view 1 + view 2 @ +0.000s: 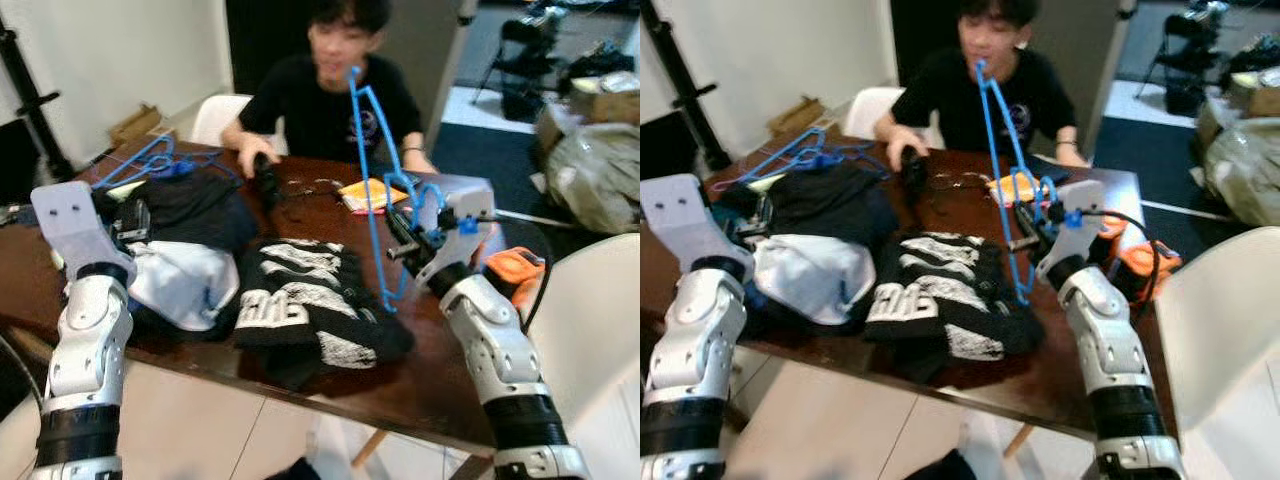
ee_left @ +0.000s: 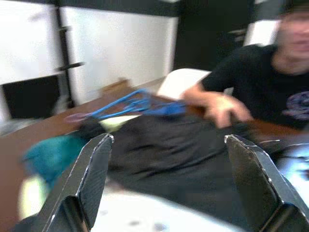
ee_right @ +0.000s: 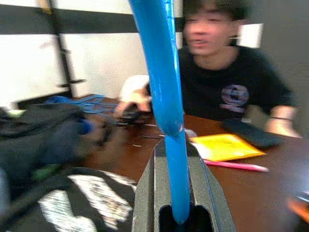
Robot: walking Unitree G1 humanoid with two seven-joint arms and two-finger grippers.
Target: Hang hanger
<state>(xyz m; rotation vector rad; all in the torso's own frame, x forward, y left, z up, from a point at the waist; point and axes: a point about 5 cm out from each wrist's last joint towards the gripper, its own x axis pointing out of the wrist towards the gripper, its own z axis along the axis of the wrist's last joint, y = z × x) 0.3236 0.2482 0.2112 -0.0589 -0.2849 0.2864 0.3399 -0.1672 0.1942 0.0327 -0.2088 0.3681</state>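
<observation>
A blue hanger (image 1: 368, 170) stands nearly upright over the right half of the brown table (image 1: 430, 385). My right gripper (image 1: 407, 238) is shut on its lower part. In the right wrist view the blue hanger bar (image 3: 166, 96) runs straight up from between the fingers of the right gripper (image 3: 179, 205). My left gripper (image 2: 174, 188) is open and holds nothing. It hovers over the pile of clothes at the table's left side (image 1: 128, 222). More blue hangers (image 1: 150, 160) lie at the table's far left corner.
A black garment with white print (image 1: 300, 300), a white garment (image 1: 185, 280) and a dark garment (image 1: 195, 205) lie on the table. A person (image 1: 330, 95) sits behind it, one hand on the tabletop. A white chair (image 1: 590, 330) stands at the right, beside an orange object (image 1: 515, 272).
</observation>
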